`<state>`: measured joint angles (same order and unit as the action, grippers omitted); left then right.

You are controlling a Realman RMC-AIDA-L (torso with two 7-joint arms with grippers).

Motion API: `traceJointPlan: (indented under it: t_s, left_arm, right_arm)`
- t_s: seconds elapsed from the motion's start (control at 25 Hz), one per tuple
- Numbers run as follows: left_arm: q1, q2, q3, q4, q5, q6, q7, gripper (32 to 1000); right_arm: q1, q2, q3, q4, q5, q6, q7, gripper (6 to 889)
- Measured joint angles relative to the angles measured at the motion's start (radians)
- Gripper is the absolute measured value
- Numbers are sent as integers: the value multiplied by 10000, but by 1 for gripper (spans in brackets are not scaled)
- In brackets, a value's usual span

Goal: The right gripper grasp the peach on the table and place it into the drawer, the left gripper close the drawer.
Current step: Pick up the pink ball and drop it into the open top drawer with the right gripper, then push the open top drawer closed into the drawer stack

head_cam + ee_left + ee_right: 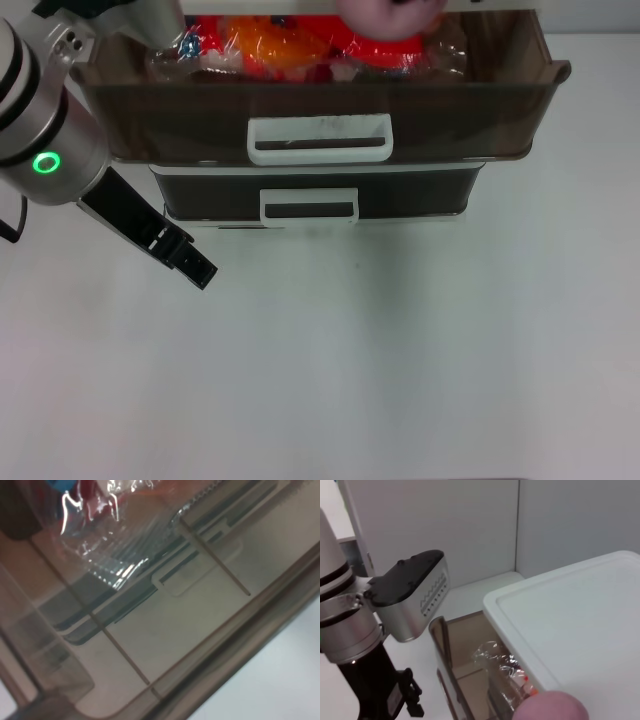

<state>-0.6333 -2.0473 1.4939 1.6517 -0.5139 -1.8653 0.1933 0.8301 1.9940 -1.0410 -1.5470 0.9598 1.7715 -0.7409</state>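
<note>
Peach (388,17) sits in the open drawer (320,110) near its back edge (among packets (275,45)). We cannot tell either jaw state; left gripper (195,262) hovers beside the drawer's left corner.

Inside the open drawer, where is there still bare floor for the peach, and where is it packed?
The drawer is crowded with packets along its back, where the peach sits. The front strip behind the handle looks bare. The left end effector hovers over the table.
</note>
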Motion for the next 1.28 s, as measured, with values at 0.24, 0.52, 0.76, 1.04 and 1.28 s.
traceJointPlan:
  t_s: [0.24, 0.52, 0.76, 1.04, 1.28]
  left_arm:
    - [-2, 7, -23, 6, 0, -1, 0, 866]
    - [-9, 11, -33, 29, 0, 0, 0, 867]
    - [-8, 10, -42, 44, 0, 0, 0, 867]
    - [-2, 10, -45, 66, 0, -1, 0, 867]
    - [23, 10, -45, 87, 0, 0, 1, 867]
  right_arm:
    - [-1, 2, -29, 77, -2, -51, -2, 198]
    - [28, 2, -251, 131, -1, -42, -168, 446]
    - [34, 17, -246, 218, -160, -69, -169, 737]
    - [40, 29, -218, 201, -279, -76, -170, 886]
    - [-25, 32, -186, 111, -283, -63, -128, 887]
